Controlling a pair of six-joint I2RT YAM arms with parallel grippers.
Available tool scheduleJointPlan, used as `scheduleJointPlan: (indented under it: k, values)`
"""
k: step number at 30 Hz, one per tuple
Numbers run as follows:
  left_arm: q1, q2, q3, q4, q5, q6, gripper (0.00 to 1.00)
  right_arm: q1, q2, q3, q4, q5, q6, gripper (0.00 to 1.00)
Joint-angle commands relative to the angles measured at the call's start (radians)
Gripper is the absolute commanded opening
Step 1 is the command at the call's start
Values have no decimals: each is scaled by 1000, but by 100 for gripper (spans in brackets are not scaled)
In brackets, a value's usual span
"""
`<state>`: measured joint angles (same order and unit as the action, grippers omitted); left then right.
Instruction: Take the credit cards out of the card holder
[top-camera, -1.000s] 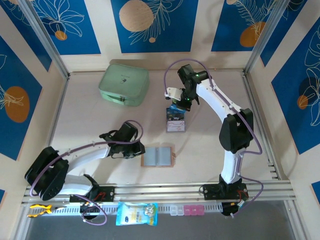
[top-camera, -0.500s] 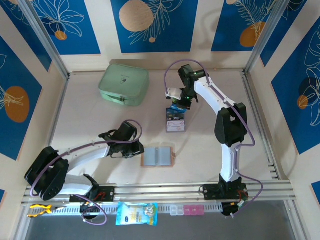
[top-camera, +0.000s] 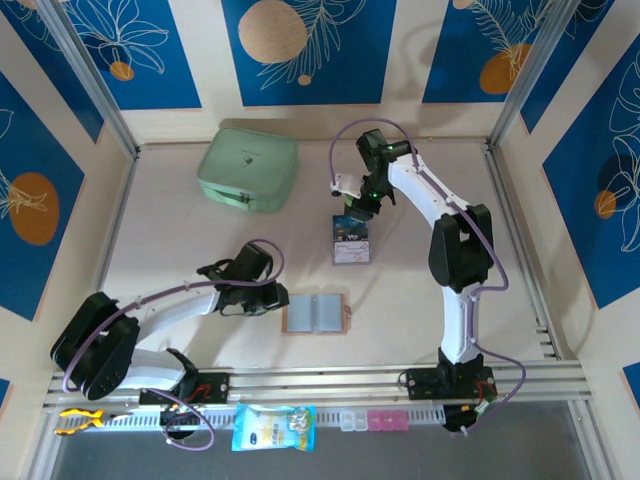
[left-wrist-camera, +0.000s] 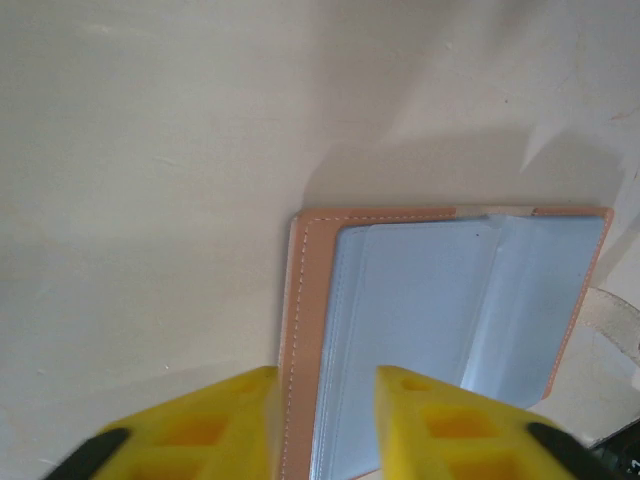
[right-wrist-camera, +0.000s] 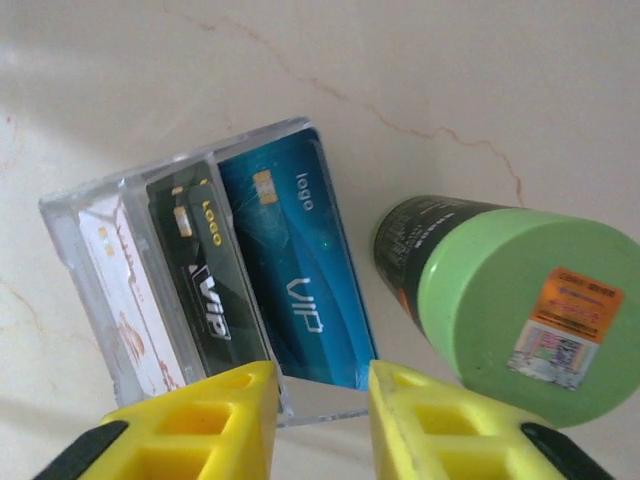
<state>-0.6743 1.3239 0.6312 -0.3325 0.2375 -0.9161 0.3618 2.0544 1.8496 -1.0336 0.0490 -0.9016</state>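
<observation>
The card holder (top-camera: 316, 313) lies open and flat near the table's front, its pale blue panels (left-wrist-camera: 430, 310) up and no card showing in them. My left gripper (top-camera: 275, 298) sits at its left edge; in the left wrist view the gripper (left-wrist-camera: 325, 385) is open, its yellow fingers standing over the pinkish-brown border. The credit cards (top-camera: 351, 232) lie in a clear box further back: a blue card (right-wrist-camera: 295, 270), a black card (right-wrist-camera: 205, 270) and a white one. My right gripper (top-camera: 358, 208) hovers at the box's far end; in the right wrist view the gripper (right-wrist-camera: 322, 385) is open and holds nothing.
A green-and-black cylinder (right-wrist-camera: 520, 310) stands right beside the clear box (right-wrist-camera: 62, 212). A big mint-green case (top-camera: 248, 170) lies at the back left. Metal rails (top-camera: 330, 380) run along the front edge, with a snack bag (top-camera: 273, 427) below them.
Both grippers' jaws have parted. The blue card that the right gripper held over the clear box now lies in it. The arms have barely moved.
</observation>
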Motion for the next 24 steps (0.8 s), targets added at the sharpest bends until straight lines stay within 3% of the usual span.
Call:
scheduleJointPlan:
  k: [1,3,5,7,8,9,18,21,24]
  values:
    - [26,-28,33,-70,-29,62,43,-12,-95,-58,65,-61,76,43]
    - [37,-36,56,-101,-49,97,59,-15,-144,-130,121,-73,119,63]
    - [49,-43,77,-131,-77,120,71,-16,-185,-191,172,-75,163,89]
    - [61,-48,96,-153,-102,147,82,-19,-220,-248,212,-82,205,98]
    - [69,-51,107,-166,-116,162,94,-23,-241,-278,235,-85,231,99]
    - [77,-52,116,-177,-128,178,100,-26,-258,-304,258,-88,255,99]
    - [210,-48,138,-206,-303,360,100,-128,-413,-575,510,-65,521,99]
    - [246,-44,142,-183,-411,433,100,-192,-457,-682,609,-82,635,99]
    - [255,-38,146,-159,-593,496,100,-261,-508,-816,743,-117,743,99]
